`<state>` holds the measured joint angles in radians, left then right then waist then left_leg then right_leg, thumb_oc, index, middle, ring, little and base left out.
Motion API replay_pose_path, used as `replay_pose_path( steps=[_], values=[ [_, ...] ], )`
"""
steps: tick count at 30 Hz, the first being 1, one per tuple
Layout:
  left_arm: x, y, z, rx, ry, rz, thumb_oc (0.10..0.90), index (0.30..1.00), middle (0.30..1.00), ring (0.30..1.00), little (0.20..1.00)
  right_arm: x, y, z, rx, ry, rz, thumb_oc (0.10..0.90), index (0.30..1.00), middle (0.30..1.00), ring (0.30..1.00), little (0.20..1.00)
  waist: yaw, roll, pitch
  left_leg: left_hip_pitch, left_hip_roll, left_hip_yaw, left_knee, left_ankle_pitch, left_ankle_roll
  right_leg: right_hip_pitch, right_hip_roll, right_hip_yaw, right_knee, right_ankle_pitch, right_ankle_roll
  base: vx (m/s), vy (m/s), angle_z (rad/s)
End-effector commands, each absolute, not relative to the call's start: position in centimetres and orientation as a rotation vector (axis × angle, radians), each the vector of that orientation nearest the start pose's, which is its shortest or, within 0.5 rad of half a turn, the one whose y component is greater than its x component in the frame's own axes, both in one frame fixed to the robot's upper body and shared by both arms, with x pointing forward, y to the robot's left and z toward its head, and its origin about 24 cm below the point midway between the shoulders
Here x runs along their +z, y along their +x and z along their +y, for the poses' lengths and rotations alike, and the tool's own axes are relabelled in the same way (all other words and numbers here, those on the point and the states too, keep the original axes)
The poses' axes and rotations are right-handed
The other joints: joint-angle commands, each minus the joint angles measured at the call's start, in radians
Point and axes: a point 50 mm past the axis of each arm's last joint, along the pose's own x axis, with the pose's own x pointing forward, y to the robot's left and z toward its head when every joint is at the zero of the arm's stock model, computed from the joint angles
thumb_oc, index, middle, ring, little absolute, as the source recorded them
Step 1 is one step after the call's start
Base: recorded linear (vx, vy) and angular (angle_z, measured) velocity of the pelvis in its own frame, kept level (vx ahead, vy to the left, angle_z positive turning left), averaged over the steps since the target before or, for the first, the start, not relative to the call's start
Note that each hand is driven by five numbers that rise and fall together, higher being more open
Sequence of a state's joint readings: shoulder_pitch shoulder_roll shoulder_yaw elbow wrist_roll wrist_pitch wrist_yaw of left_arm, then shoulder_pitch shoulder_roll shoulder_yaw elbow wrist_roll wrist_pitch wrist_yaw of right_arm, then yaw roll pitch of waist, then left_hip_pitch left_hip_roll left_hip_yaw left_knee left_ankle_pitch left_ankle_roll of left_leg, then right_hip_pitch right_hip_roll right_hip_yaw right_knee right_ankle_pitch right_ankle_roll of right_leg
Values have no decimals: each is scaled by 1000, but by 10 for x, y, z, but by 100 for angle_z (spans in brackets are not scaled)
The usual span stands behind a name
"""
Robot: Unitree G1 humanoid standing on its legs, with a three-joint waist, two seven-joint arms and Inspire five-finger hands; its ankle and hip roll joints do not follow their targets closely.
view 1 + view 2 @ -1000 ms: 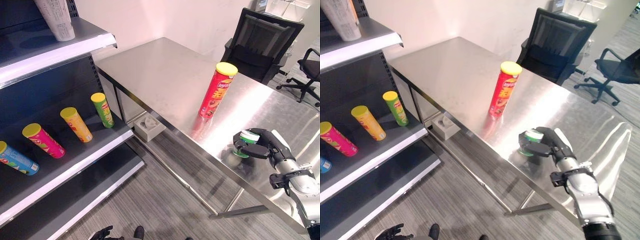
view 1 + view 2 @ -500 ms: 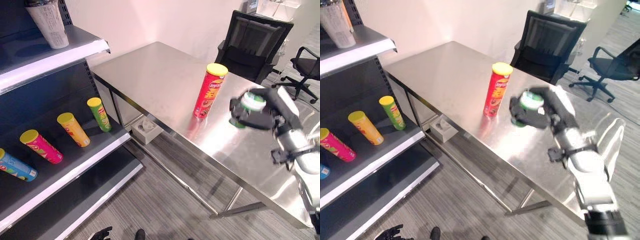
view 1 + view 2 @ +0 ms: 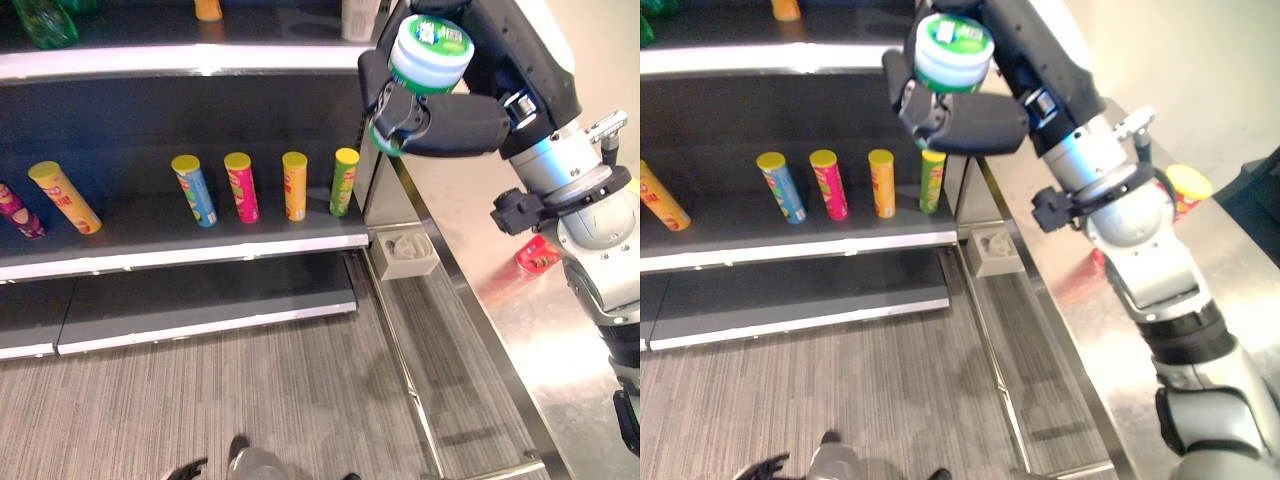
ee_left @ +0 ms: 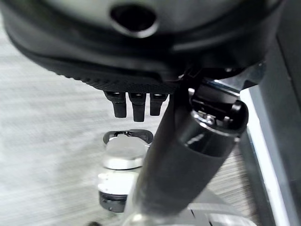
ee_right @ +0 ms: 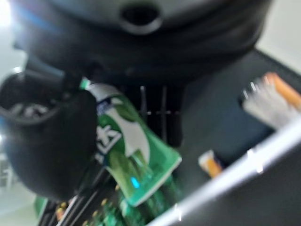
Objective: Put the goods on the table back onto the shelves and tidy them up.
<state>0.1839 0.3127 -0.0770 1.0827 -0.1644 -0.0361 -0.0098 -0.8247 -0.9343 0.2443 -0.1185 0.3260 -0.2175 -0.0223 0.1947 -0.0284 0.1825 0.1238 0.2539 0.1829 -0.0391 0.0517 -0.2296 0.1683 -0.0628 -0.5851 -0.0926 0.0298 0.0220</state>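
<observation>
My right hand point(image 3: 452, 124) is shut on a short green and white tub point(image 3: 430, 46), held high in the air beside the right end of the upper shelf point(image 3: 200, 61). The right wrist view has the tub point(image 5: 128, 147) against the thumb point(image 5: 43, 151), with the dark shelf beyond it. A red can with a yellow lid point(image 3: 1186, 189) stands on the steel table point(image 3: 520, 335), partly hidden behind my forearm. The middle shelf point(image 3: 200, 248) carries several yellow-lidded cans, among them a blue one point(image 3: 195, 190), a pink one point(image 3: 240, 187) and a green one point(image 3: 343, 182). My left hand point(image 3: 186, 468) hangs low over the floor, fingers relaxed.
On the upper shelf stand a green bottle point(image 3: 45, 20), an orange item point(image 3: 207, 9) and a white item point(image 3: 360, 15). A grey box point(image 3: 404, 252) sits on the floor between shelf and table. The lowest shelf board point(image 3: 200, 305) is bare.
The camera has swung from the table to face the shelves. My right hand has carried the tub up from over the table to the level of the upper shelf.
</observation>
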Motion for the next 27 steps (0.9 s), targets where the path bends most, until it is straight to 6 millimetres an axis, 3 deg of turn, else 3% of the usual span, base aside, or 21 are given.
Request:
replay_pose_path(
  steps=[1,4,6,8,9,10,12,13,14,15,16,17,20,27],
  values=[
    [-144,93,261,112,259,1063,800,900,900,900,900,364,274,-190,108,-596,-1140,400,300,300,300,300,3,9,-102,-81,-55,-42,-32,-6,63,42,-163,-6,32,-34,139,78,289,40],
    [-144,90,264,111,289,1077,800,900,900,900,900,369,276,-192,66,-572,-1147,400,300,300,300,300,19,5,-115,-83,-113,-63,-41,-34,91,51,-222,-29,51,-16,163,96,351,47],
    [-143,84,272,112,324,1094,800,900,900,900,900,373,286,-196,26,-597,-1113,400,300,300,300,300,44,-9,-117,-76,-190,-78,-45,-64,130,38,-310,-29,129,8,193,96,403,56],
    [-143,83,274,118,330,1100,800,900,900,900,900,374,290,-198,16,-598,-1096,400,300,300,300,300,49,-12,-116,-69,-207,-84,-47,-75,140,34,-330,-25,158,10,196,66,211,32],
    [-142,82,276,124,330,1106,800,900,900,900,900,375,291,-199,16,-588,-1088,400,300,300,300,300,49,-14,-111,-62,-223,-91,-48,-82,151,25,-353,-17,198,18,200,81,216,28],
    [-140,84,282,148,336,1097,800,900,900,900,900,376,295,-198,17,-612,-1073,400,300,300,300,300,47,-18,-95,-54,-238,-111,-48,-85,169,-5,-370,36,277,43,198,56,140,22],
    [-137,90,285,159,328,1072,800,900,900,900,900,376,298,-202,15,-646,-1040,400,300,300,300,300,30,-12,-81,-63,-241,-129,-48,-64,182,-72,-318,147,295,36,164,-52,74,19],
    [-137,90,285,159,328,1072,800,900,900,900,900,376,298,-201,16,-647,-1041,400,300,300,300,300,30,-12,-82,-63,-241,-129,-48,-64,182,-73,-318,148,295,36,164,-11,-6,55],
    [-133,96,286,165,295,1034,800,900,900,900,900,389,303,-208,-1,-659,-1015,400,300,300,300,300,12,-8,-63,-56,-241,-181,-48,-59,182,-146,-198,301,201,-5,155,49,-43,51],
    [-133,96,285,165,293,1033,800,900,900,900,900,390,303,-208,0,-660,-1016,400,300,300,300,300,11,-6,-64,-59,-241,-181,-48,-57,182,-147,-197,301,197,0,155,79,-84,47],
    [-132,100,286,135,337,1034,800,900,900,900,900,395,303,-224,-86,-694,-1022,400,300,300,300,300,8,-18,-49,-57,-245,-197,-48,-56,182,-148,-167,337,146,-6,149,28,-61,35],
    [-129,100,289,152,319,1018,800,900,900,900,900,409,304,-227,-105,-759,-983,400,300,300,300,300,5,-28,-43,-55,-248,-232,-47,-53,178,-146,-157,365,138,-13,154,93,-147,64],
    [-132,101,284,183,283,1010,800,900,900,900,900,406,315,-240,-128,-677,-920,400,300,300,300,300,3,-57,-67,-63,-244,-271,-47,-57,166,-96,-136,341,67,10,157,107,-121,109],
    [-139,87,277,194,248,1059,800,900,900,900,900,412,316,-263,-219,-641,-877,400,300,300,300,300,22,-83,-87,-75,-225,-325,-48,-52,139,-32,-125,249,15,4,156,89,-96,28]
  ],
)
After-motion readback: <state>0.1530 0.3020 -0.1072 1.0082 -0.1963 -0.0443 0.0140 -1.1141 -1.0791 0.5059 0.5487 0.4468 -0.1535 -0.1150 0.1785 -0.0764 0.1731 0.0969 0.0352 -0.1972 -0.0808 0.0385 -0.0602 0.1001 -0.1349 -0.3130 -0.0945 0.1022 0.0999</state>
